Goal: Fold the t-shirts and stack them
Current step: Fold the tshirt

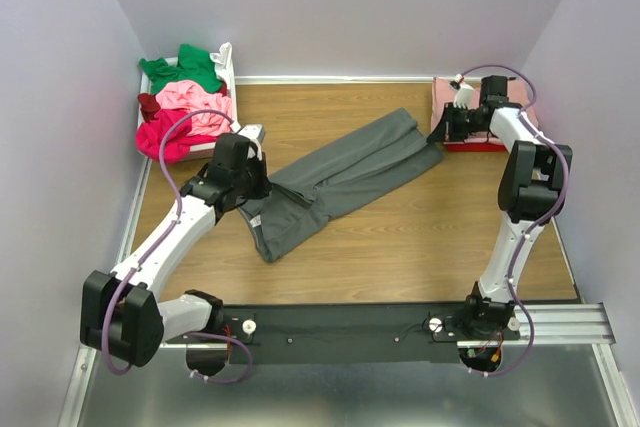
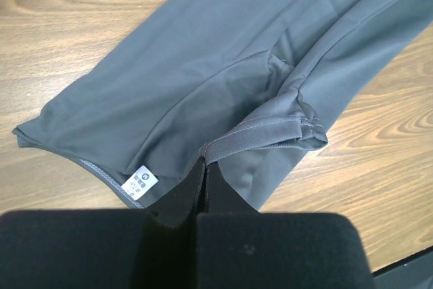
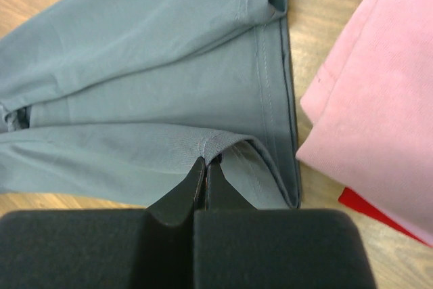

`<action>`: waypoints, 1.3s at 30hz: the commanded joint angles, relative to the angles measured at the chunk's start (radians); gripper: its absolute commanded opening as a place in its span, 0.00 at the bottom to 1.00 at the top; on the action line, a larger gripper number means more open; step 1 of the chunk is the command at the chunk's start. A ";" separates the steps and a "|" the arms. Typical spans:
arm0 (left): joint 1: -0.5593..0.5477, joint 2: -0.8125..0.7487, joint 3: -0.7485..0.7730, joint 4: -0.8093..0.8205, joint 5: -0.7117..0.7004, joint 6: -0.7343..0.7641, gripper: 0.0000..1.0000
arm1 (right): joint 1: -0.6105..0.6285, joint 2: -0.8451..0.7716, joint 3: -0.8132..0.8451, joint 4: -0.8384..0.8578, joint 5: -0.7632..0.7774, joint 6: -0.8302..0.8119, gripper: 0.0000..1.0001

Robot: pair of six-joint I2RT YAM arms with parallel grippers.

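Note:
A dark grey t-shirt [image 1: 345, 175] lies stretched diagonally across the wooden table. My left gripper [image 1: 252, 187] is shut on its collar end [image 2: 257, 137], beside the white label [image 2: 142, 182]. My right gripper [image 1: 443, 135] is shut on the hem end [image 3: 213, 145]. A folded light pink shirt [image 1: 482, 97] lies on a red one [image 1: 480, 145] at the back right, under the right arm; the pink one also shows in the right wrist view [image 3: 379, 99]. Green [image 1: 185, 69], pink [image 1: 195, 99] and magenta [image 1: 175, 132] shirts are piled in the basket.
The white plastic basket [image 1: 228, 65] stands in the back left corner against the wall. The walls close the table on three sides. Bare wood [image 1: 420, 237] lies in front of the grey shirt. The arm rail [image 1: 350, 327] runs along the near edge.

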 commanded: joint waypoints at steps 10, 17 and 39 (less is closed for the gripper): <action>0.019 0.051 0.055 0.028 0.029 0.045 0.00 | 0.012 0.058 0.046 0.067 0.094 0.064 0.00; 0.023 0.071 0.071 0.030 0.033 0.053 0.00 | 0.013 0.016 0.000 0.079 0.117 0.055 0.00; 0.024 0.149 0.101 0.053 0.029 0.085 0.00 | 0.010 -0.099 -0.115 0.134 0.272 0.089 0.01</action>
